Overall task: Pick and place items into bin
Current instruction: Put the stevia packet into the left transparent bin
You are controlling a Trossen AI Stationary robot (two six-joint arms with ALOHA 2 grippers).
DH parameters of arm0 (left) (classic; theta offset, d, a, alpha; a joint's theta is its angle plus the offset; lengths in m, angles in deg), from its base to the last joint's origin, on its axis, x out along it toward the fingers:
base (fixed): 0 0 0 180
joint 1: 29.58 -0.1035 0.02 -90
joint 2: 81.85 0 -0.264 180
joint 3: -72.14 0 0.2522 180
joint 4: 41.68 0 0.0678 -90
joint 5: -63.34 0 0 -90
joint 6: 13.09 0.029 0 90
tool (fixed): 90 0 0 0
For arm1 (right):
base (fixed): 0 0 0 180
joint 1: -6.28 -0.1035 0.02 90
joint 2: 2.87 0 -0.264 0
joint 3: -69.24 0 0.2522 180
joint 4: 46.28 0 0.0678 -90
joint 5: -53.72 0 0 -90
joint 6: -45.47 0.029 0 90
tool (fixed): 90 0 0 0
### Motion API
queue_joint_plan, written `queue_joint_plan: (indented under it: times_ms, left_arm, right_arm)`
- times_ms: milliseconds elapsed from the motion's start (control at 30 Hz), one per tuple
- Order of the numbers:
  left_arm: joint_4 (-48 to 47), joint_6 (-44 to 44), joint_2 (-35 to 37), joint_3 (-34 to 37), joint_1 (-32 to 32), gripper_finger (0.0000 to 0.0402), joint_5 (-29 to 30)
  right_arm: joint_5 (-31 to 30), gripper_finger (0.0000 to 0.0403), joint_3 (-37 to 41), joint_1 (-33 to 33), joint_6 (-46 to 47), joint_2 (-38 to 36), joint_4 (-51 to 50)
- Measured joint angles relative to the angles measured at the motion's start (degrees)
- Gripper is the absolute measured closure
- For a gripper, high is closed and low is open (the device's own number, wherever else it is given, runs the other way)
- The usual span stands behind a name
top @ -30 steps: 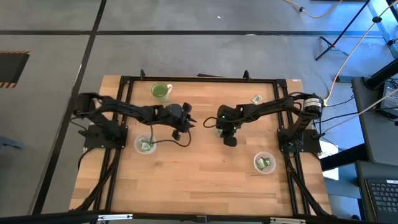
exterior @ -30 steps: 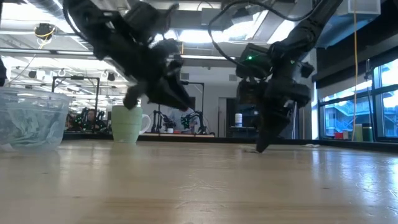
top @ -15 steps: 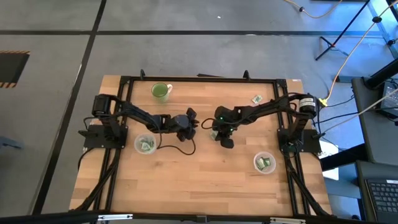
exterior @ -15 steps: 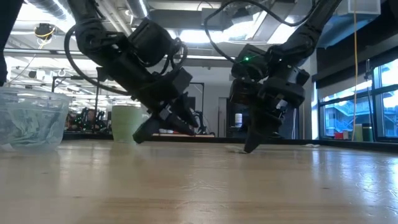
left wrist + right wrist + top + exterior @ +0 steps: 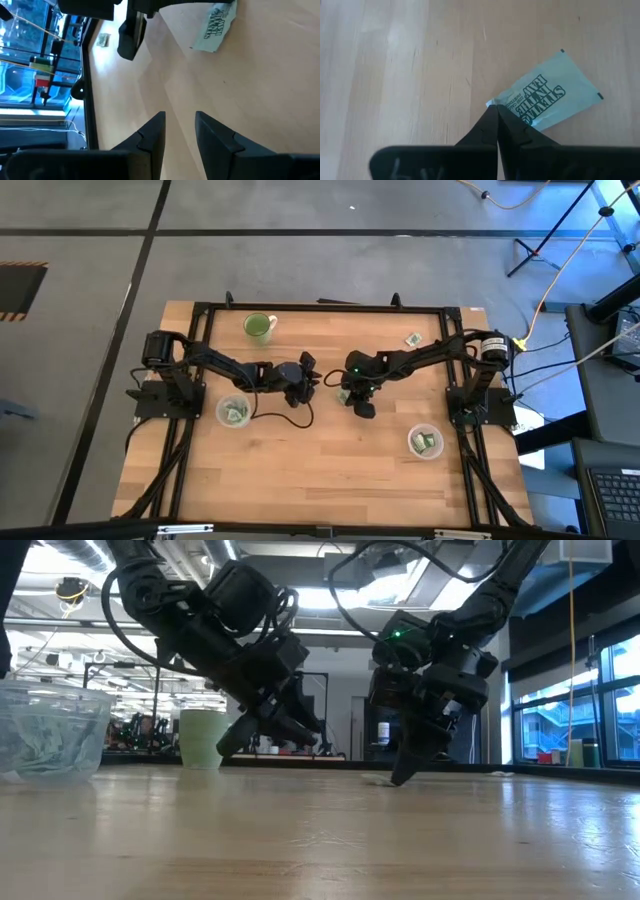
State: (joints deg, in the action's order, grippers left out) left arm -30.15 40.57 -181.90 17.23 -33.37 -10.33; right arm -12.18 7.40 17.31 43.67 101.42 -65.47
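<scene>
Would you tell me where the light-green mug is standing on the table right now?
In the high view the mug stands near the table's far left corner, beyond the left arm and its bin, well clear of both grippers.

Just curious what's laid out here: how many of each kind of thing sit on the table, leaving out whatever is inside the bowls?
Loose packets: 2
Clear bowls: 2
Light-green mug: 1
Total: 5
</scene>
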Motion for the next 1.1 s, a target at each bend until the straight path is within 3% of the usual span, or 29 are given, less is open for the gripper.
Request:
queue_joint_plan:
  times_ms: [233,533,833,1100]
  left_arm:
    - [0.2,1.7,0.0,0.0,0.0,0.0302,-1.4]
    - [0.3,14.9,-0.5,0.0,0.0,0.0291,-8.9]
    - [4.8,21.8,-5.0,0.0,0.8,0.0290,-7.3]
    - [6.8,27.9,-10.5,-4.2,1.5,0.0290,-3.5]
  right_arm:
    - [-2.5,0.0403,0.0,-0.3,-2.0,0.0,1.2]
    - [-1.1,0.0403,0.1,-1.1,-3.0,0.2,4.8]
    - [0.4,0.0403,0.1,-1.3,-1.4,0.2,5.6]
    - [0.8,0.0402,0.1,-1.9,-1.3,0.2,5.7]
